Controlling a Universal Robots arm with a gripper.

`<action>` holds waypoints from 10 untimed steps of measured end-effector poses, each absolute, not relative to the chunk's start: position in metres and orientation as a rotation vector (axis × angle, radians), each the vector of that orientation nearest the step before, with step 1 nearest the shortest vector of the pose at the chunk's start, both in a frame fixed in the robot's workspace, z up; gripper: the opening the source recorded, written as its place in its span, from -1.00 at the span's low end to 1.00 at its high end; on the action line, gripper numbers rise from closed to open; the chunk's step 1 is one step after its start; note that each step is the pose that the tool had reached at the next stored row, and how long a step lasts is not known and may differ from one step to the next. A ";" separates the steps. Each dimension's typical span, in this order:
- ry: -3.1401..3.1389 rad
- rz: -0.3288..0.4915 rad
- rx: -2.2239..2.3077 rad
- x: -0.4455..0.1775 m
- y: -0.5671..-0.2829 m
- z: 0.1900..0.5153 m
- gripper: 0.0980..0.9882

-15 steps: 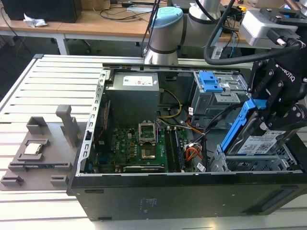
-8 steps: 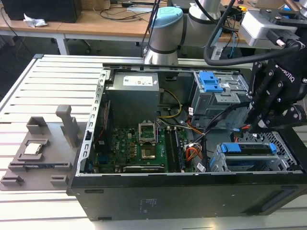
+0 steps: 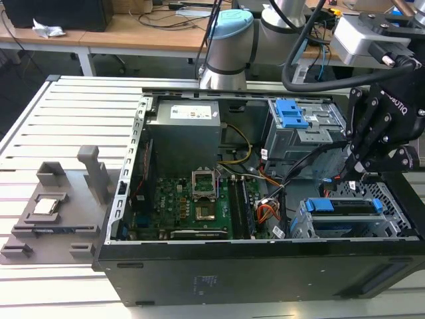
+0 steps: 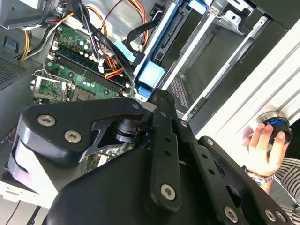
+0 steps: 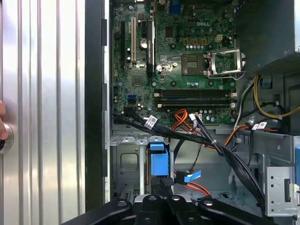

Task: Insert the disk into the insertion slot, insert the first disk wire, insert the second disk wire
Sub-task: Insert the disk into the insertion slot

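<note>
The black multi-link gripper (image 3: pixel 352 171) hung over the open black computer case (image 3: pixel 232 272), near the case's front corner at the exterior view's right. Its fingers were drawn together, and whether anything was pinched between them could not be told. In the first wrist view the gripper (image 5: pixel 162 185) pointed just beside the bright blue handle (image 5: pixel 157 159) of the carrier. The flat silver disk (image 3: pixel 345 217), framed by that blue plastic carrier, lay seated in the insertion slot (image 3: pixel 393 203), a low silver-grey perforated metal cage against that corner. Black and orange wires (image 5: pixel 206 140) ran between the green motherboard (image 5: pixel 187 56) and the cage. A person's hand (image 4: pixel 262 143) rested on a round knob beside the case's edge.
</note>
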State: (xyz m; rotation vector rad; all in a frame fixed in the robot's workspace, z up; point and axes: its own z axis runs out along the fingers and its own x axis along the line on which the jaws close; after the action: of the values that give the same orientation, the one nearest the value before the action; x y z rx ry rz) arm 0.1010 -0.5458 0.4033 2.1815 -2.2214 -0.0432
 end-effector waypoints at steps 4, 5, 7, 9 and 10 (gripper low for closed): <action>-2.221 -0.043 2.181 0.101 -0.546 0.403 -0.98; -2.221 -0.043 2.181 0.101 -0.546 0.403 -0.98; -2.221 -0.043 2.181 0.101 -0.546 0.403 -0.98; -2.221 -0.043 2.182 0.106 -0.545 0.403 -0.98; -2.221 -0.043 2.181 0.108 -0.545 0.403 -0.98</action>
State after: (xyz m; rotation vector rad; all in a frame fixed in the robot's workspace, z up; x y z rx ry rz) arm 0.1076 -0.5445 0.4028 2.1815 -2.2213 -0.0433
